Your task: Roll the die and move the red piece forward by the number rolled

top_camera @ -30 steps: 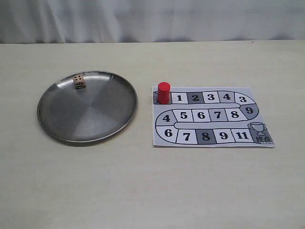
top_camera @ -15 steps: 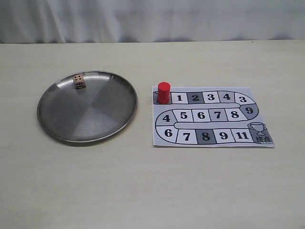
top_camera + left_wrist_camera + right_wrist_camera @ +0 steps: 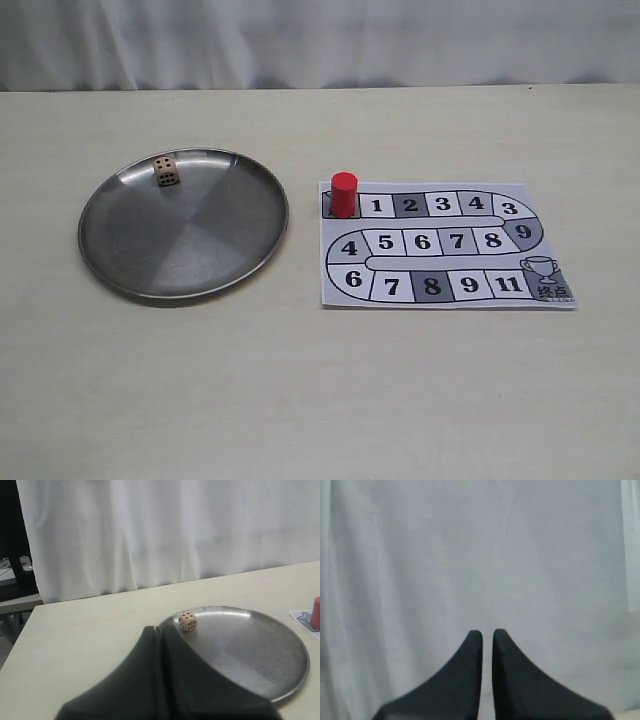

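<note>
Here's the die (image 3: 166, 171) in the steel plate (image 3: 130, 272) near its rim, red piece (image 3: 344, 194) upright on the board (image 3: 455, 241) beside square 1, left tool (image 3: 159, 630) closed, empty, right tool (image 3: 487, 633) closed, empty

Lab-like test setup, pale table (image 3: 300, 400), white curtain backdrop (image 3: 320, 40)

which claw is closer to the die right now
Left. The left claw is still well away from the die, but has it in view; the right claw faces only curtain, die out of view.
</note>
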### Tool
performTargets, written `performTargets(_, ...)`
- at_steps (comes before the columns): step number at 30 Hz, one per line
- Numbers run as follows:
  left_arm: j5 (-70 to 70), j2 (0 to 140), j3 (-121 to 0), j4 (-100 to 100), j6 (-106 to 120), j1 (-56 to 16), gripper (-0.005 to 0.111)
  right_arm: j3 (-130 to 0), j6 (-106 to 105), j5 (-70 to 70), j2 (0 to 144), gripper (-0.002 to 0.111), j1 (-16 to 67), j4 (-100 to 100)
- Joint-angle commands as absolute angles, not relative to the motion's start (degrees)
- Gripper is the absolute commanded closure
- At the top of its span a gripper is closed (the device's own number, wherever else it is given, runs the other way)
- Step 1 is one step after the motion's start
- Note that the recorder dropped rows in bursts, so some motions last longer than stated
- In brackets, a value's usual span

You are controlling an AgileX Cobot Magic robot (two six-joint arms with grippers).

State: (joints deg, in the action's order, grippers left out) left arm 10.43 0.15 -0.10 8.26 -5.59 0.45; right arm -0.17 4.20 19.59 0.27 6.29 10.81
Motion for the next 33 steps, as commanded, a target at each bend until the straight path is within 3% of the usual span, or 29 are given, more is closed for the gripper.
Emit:
performTargets(1,9.93,0.00,0.00,8.28,-5.64,-0.03,0.107,0.00,-0.51,19.03,0.00,0.101,6.11,11.08)
performTargets(8,9.93,0.00,0.00,8.28,-5.64,-0.03,0.107,-0.99,-0.70,14.82,14.45,0.101,6.11,11.08)
performTargets(23,9.93,0.00,0.00,8.28,-5.64,-0.03,0.107,-20.47,2.58,8.72,65.00,0.101,6.20,11.08)
performTargets(33,9.93,0.00,0.00,8.28,-5.64,-0.03,0.107,-40.05,-0.55,6.92,85.41,0.101,21.68,11.08)
